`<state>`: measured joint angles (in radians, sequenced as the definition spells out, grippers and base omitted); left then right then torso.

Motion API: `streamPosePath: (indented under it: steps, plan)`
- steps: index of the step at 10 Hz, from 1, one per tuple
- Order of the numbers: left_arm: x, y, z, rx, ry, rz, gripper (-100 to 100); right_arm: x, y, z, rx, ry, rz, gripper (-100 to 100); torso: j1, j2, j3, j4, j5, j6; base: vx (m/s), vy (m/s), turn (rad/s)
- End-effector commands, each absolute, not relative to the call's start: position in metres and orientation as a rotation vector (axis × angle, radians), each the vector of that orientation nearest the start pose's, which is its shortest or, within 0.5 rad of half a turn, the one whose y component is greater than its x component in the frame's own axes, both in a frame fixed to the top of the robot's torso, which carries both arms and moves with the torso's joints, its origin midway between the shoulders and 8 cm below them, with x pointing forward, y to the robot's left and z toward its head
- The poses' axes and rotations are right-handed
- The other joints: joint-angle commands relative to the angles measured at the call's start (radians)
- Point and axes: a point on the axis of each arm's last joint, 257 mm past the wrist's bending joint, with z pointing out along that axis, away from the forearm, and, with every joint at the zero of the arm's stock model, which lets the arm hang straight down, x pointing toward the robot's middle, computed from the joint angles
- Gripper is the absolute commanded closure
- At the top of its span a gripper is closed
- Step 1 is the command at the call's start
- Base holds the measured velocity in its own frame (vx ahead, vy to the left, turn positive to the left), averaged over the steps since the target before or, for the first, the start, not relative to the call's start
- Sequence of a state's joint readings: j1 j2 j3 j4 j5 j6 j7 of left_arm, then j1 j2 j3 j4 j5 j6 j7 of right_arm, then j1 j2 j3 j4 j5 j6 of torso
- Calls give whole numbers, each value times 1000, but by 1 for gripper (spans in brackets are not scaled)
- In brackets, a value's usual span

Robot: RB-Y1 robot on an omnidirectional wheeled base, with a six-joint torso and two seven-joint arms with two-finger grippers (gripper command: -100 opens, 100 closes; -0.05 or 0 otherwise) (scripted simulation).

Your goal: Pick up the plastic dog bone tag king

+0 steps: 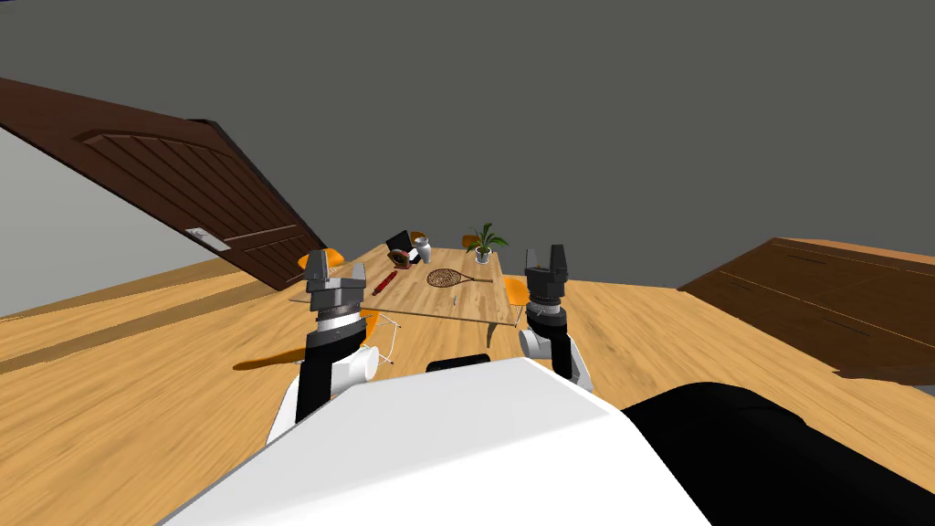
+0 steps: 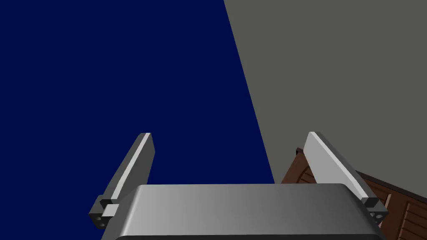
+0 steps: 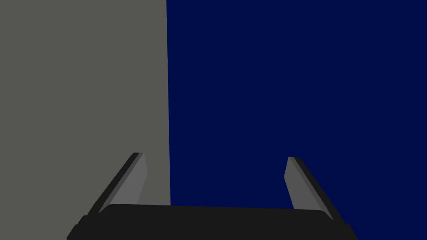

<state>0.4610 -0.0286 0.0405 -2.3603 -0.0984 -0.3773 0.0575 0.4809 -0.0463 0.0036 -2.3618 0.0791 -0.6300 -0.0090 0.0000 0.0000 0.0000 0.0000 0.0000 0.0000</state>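
Observation:
A wooden table (image 1: 456, 306) stands a short way ahead of me. Near its front edge lies a tiny thing (image 1: 384, 282), which may be the dog bone tag; it is too small to tell. My left gripper (image 1: 319, 267) is raised in front of the table's left edge, open and holding nothing; its fingers (image 2: 144, 150) stand wide apart around the gripper's middle (image 2: 228, 134). My right gripper (image 1: 546, 258) is raised by the table's right edge, also open and bare, as its own view (image 3: 214, 156) confirms.
On the table also lie a brown racket (image 1: 452, 278), a white jar (image 1: 423, 248), a dark tilted item (image 1: 400, 243) and a potted plant (image 1: 484, 242). Orange chairs (image 1: 517, 290) stand around it. A brown door (image 1: 183, 196) is at the left, brown furniture (image 1: 822, 292) at the right.

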Motion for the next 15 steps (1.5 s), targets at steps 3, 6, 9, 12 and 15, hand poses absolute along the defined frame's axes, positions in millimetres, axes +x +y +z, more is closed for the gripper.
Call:
streamPosePath:
  steps: [3, 6, 9, 12, 15]
  plan:
    - [364, 272, 30, -603, 741, -1213, -100, 304, -249, 85, 391, 537, 1325, 0, -1, 0, 0, 0, 0, 0, 3, -18, -34]
    - [382, 267, 4, -580, 841, -1152, -100, 304, -249, 85, 391, 537, 1325, 0, -2, -1, 0, 0, 0, 0, 5, -30, -45]
    - [402, 264, -29, -568, 946, -1071, -100, 304, -249, 85, 391, 537, 1325, 0, -2, -1, -1, 0, -1, 0, 9, -40, -61]
    - [410, 264, -44, -567, 985, -1040, -100, 304, -249, 85, 391, 537, 1325, 0, -2, 0, 0, 0, 0, 0, 5, -26, -28]
    - [424, 263, -73, -563, 1061, -973, -100, 304, -249, 85, 391, 537, 1325, 0, -1, 0, 0, 0, 0, 0, 6, -27, -42]
